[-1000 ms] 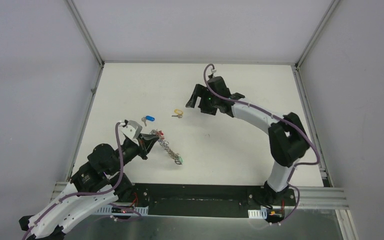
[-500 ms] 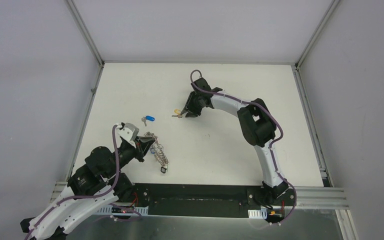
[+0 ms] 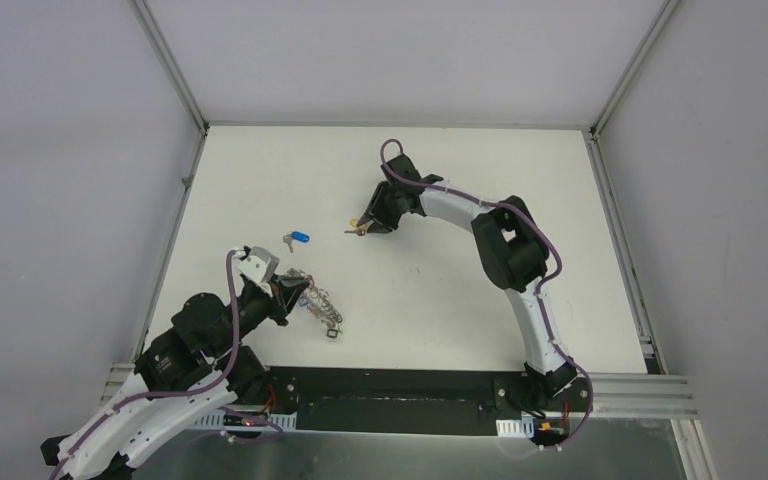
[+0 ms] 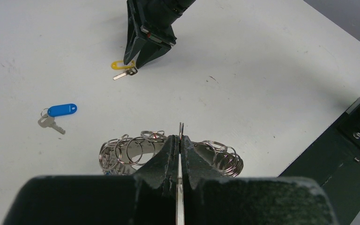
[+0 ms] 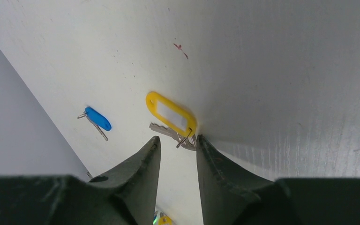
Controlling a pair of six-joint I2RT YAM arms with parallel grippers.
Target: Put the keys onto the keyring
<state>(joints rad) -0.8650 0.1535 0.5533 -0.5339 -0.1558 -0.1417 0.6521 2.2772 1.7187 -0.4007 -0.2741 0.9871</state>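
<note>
Pulled nearer than a second ago, the left pincer [image 4: 179, 140] stays clamped on the keyring [image 4: 126, 151], whose chain hangs near-right above the tabletop [image 3: 440, 280]. Farther, the blue key [image 3: 296, 238] lies left-right. Farthest, the right pincer [image 5: 177, 139], formerly raised and wide, straddles the yellow key [image 5: 171, 112], jaws narrowly apart.

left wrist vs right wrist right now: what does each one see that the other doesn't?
Left wrist only: the left gripper shut on the keyring, with its coil of rings, and the right gripper seen from outside.
Right wrist only: the white label window on the yellow tag, and that key's small ring lying between the parted fingertips.
Both: yellow-tagged key, blue-tagged key, white table.
</note>
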